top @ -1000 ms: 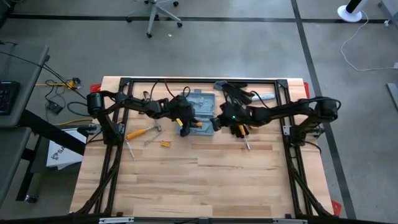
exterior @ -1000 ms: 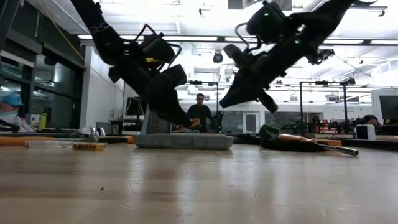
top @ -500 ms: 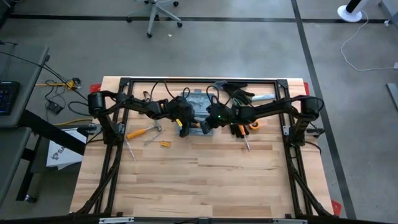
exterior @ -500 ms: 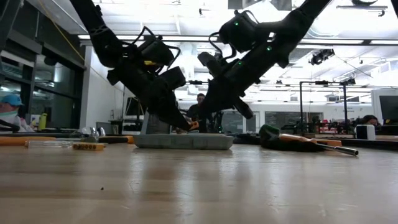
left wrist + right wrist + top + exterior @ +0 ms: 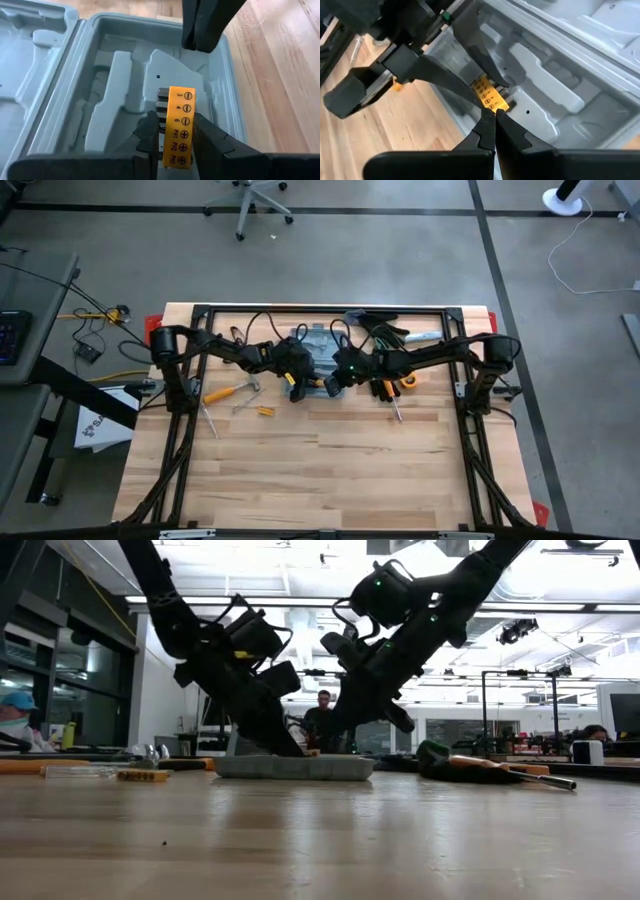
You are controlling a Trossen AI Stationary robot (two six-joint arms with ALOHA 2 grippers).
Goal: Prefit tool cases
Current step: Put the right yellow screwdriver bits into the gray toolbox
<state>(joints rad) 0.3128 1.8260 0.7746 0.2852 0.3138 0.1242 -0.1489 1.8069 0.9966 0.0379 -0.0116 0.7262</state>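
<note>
Pale wood worktop [image 5: 330, 460] carries loose hand tools at the left: an orange-handled hammer [image 5: 222, 393] and a small screwdriver [image 5: 264, 411]. At far centre lies the open grey-blue tool case [image 5: 318, 360]. Over it the left tool [image 5: 172, 131] pinches a yellow bit holder [image 5: 179, 126] above the moulded recesses. The right tool [image 5: 492, 120], pressed together, is near that holder and crowds the case. Further right lie black work gloves [image 5: 385, 333].

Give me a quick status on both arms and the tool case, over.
Left pincer shut on yellow bit holder, over the open tool case. Right pincer shut, tips near the holder. Nothing blocking the tray recess.
</note>
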